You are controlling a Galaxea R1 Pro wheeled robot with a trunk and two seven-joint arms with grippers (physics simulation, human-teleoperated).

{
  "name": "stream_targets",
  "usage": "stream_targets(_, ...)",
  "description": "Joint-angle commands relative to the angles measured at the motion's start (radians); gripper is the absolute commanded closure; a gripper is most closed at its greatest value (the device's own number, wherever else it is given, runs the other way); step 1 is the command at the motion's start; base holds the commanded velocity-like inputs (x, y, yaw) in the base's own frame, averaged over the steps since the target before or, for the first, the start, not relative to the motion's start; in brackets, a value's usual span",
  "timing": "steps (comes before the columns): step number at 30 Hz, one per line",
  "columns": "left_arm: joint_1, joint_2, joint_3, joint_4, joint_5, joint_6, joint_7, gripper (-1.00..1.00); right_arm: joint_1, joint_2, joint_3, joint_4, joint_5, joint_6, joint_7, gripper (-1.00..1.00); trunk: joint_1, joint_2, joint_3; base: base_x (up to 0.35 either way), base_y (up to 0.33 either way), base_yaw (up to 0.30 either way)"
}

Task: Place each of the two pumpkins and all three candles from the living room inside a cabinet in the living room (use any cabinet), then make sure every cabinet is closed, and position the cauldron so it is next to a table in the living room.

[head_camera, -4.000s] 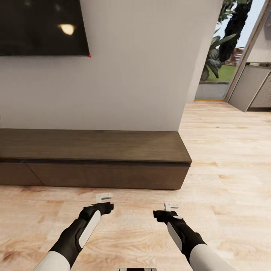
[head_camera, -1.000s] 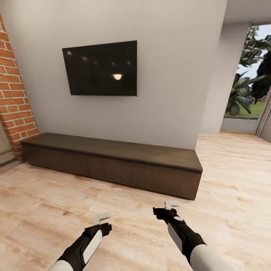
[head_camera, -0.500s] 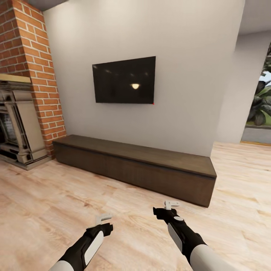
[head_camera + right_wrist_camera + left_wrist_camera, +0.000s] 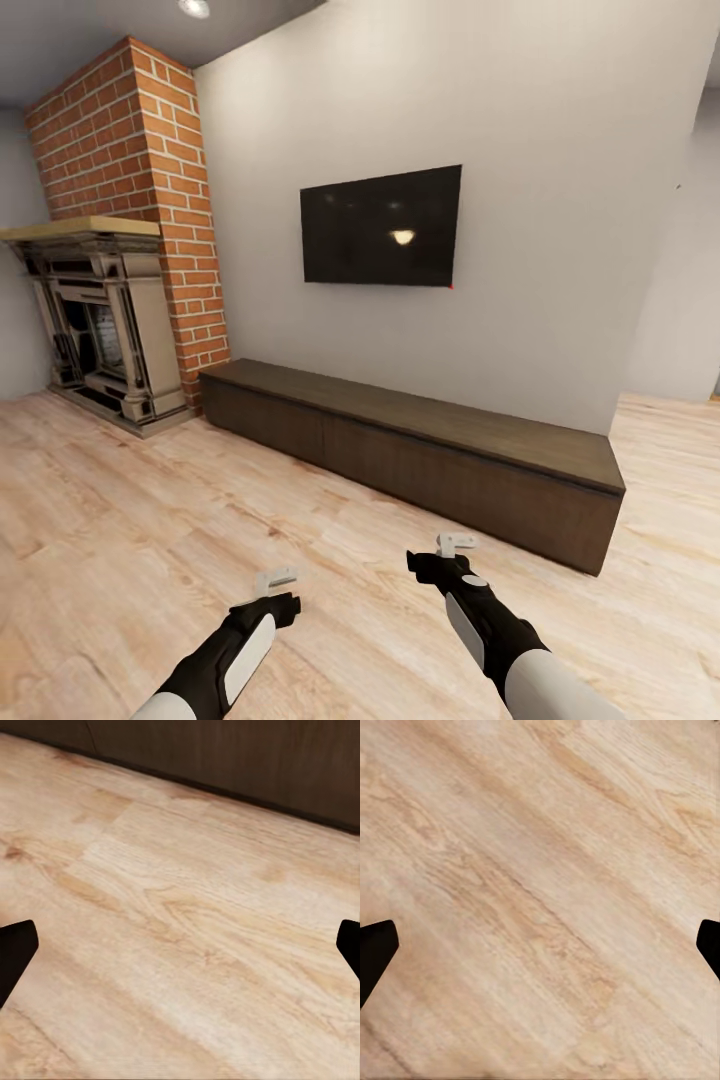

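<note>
Right gripper (image 4: 455,552) hanging spread wide, empty, over floor (image 4: 130,520) just short of cabinet (image 4: 420,455). Left gripper (image 4: 274,586) likewise spread, empty, sitting further back from cabinet. Cabinet lying ahead and slightly right of both, long axis running along wall under TV (image 4: 381,227), fronts looking shut. Right arm nearer. Fireplace (image 4: 100,325) standing beyond cabinet's left end.

Pale wood planks with strong grain are covering the floor (image 4: 130,520), looking smooth and faintly satin. At centre, the cabinet (image 4: 420,455) is showing dark brown matt wood. Rough red brick is forming the chimney (image 4: 140,150) at upper left. The TV (image 4: 380,227) is reflecting lamps in glossy black. The wall (image 4: 560,150) is looking matt grey.
</note>
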Motion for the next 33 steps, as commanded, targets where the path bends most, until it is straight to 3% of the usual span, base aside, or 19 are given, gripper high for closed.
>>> stream_targets(1, -0.001, 0.001, -0.006, -0.001, 0.01, 0.002, 0.009, -1.0, 0.0, -0.001, 0.007, -0.002, -0.01, 0.006, -0.006, -1.0, -0.004, 0.007, 0.002, -0.001, 0.0, 0.274)
stream_targets(14, 0.0, 0.001, -0.006, -0.001, 0.008, 0.002, 0.009, -1.0, 0.0, 0.005, 0.007, -0.002, -0.01, 0.016, -0.005, -1.0, -0.054, 0.098, 0.031, -0.202, 0.0, 0.228)
stream_targets(33, 0.0, 0.002, -0.006, -0.001, 0.011, 0.002, 0.008, -1.0, 0.0, 0.006, 0.009, -0.001, -0.009, 0.017, -0.005, -1.0, -0.127, 0.231, 0.066, -0.052, 0.034, 0.175)
